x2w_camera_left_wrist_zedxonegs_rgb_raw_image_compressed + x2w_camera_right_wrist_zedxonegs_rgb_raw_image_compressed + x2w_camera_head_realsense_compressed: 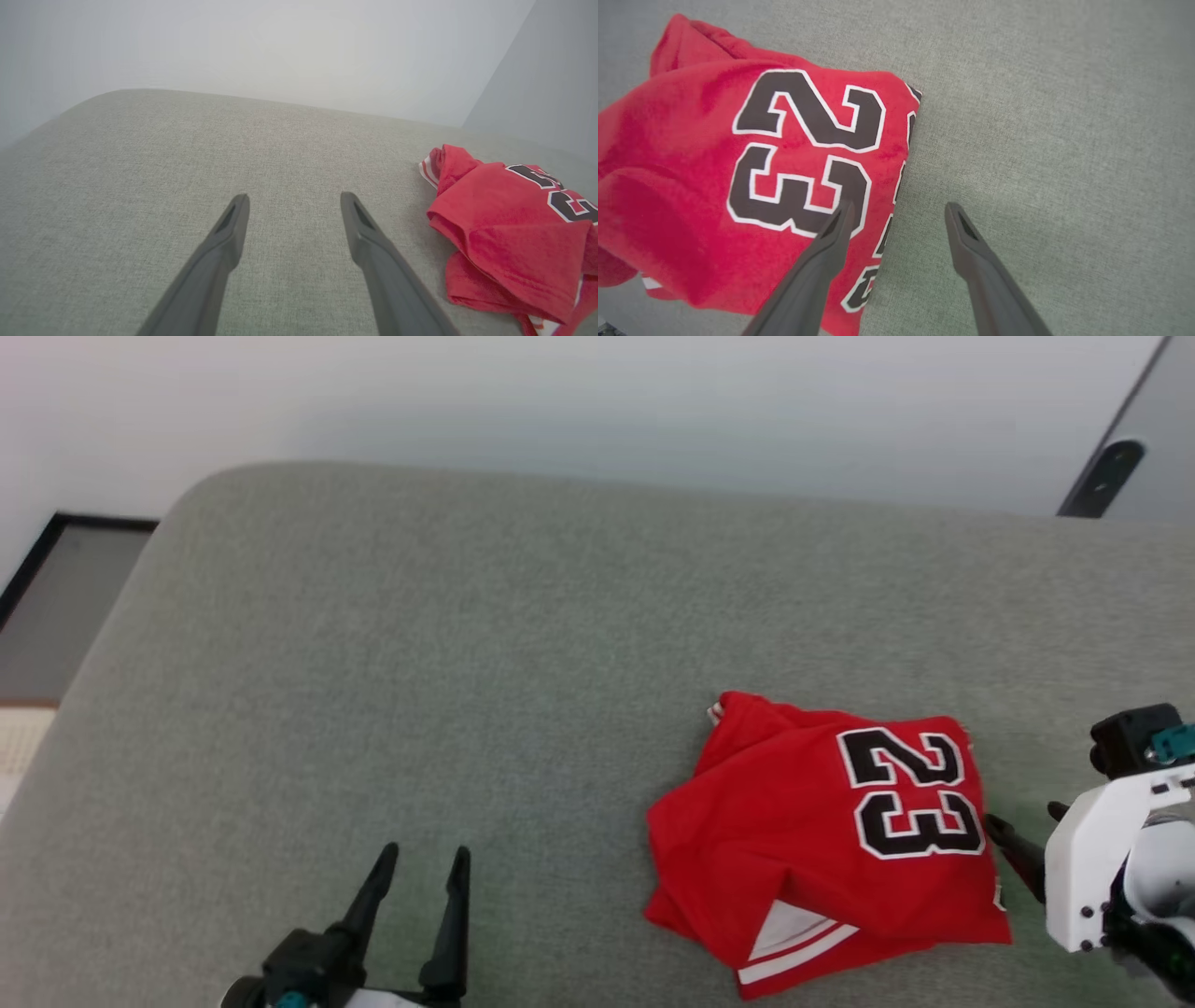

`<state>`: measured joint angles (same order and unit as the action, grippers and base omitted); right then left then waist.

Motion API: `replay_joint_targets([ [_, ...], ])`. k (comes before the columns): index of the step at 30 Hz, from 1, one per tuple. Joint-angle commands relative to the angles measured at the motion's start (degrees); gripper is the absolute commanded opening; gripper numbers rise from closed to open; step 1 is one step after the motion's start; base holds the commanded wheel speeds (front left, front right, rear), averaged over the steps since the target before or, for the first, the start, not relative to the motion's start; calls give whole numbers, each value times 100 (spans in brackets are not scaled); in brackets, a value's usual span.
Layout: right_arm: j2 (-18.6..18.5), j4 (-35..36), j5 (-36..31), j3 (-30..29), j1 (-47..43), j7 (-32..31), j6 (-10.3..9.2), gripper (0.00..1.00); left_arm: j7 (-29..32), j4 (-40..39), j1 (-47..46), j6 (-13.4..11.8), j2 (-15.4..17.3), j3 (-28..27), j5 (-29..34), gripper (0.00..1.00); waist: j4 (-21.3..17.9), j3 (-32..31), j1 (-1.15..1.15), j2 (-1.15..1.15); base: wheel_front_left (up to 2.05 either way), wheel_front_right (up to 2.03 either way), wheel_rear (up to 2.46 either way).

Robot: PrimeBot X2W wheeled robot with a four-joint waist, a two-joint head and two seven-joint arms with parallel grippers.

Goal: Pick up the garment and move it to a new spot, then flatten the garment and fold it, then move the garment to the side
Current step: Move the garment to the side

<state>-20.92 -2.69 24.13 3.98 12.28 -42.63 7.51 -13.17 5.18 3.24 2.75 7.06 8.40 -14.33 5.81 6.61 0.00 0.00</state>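
Across the grey-green cushion (467, 644), woven, faintly nubbly and rounded at its far left corner, going from left to right.

Hovering at the lower left of the head view: left gripper (426, 849), two long dark tapering fingers spreading wide apart, gripping nothing, pointing over bare fabric. Lying right of centre, well apart from that gripper: the garment (822, 840), a soft matte red jersey folded into a rough, rumpled square, carrying two black white-outlined digits, 2 and 3, and exposing one white patch with red-and-white striped trim at its near edge. Reaching in from the far right on a white hard-shelled forearm: right gripper (1022, 814), fingers likewise standing wide and holding nothing, one tip sitting just beside the garment's right edge.

Counting: one cushion, one garment, two grippers, two fingers on each.

Adding through the left wrist view: left gripper (294, 198) aiming at plain weave, the garment (504, 219) off to the right, its stacked, bulging layers seen from the side, striped trim peeking at the far corner.

Adding through the right wrist view: right gripper (899, 206) straddling the garment's (691, 186) folded edge, one finger over the digit 3, the other over bare cushion; revealing bits of further black lettering along that edge; leaving unclear whether the finger is touching cloth.
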Motion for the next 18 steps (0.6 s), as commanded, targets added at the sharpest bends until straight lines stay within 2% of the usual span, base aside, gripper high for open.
replay_joint_targets([
  [1,-47,-47,75,-53,119,-225,-5,100,-57,74,-133,34,-35,26,-28,100,288,318,0,0,0,0,0],
  [7,-160,-237,250,13,259,-779,-5,100,-145,315,-465,106,-138,144,-51,100,488,582,0,0,0,0,0],
  [15,-71,-595,324,99,150,-885,-4,100,-195,556,-782,181,-204,210,-35,100,639,802,0,0,0,0,0],
  [16,-46,-630,322,109,134,-862,-4,54,-199,584,-805,189,-209,213,-25,100,639,810,0,0,0,0,0],
  [17,-15,-664,332,122,129,-833,-4,37,-202,611,-827,189,-212,216,-13,100,633,818,0,0,0,0,0],
  [18,38,-678,363,111,142,-744,-3,25,-203,634,-855,199,-217,219,0,100,622,822,0,0,0,0,0],
])
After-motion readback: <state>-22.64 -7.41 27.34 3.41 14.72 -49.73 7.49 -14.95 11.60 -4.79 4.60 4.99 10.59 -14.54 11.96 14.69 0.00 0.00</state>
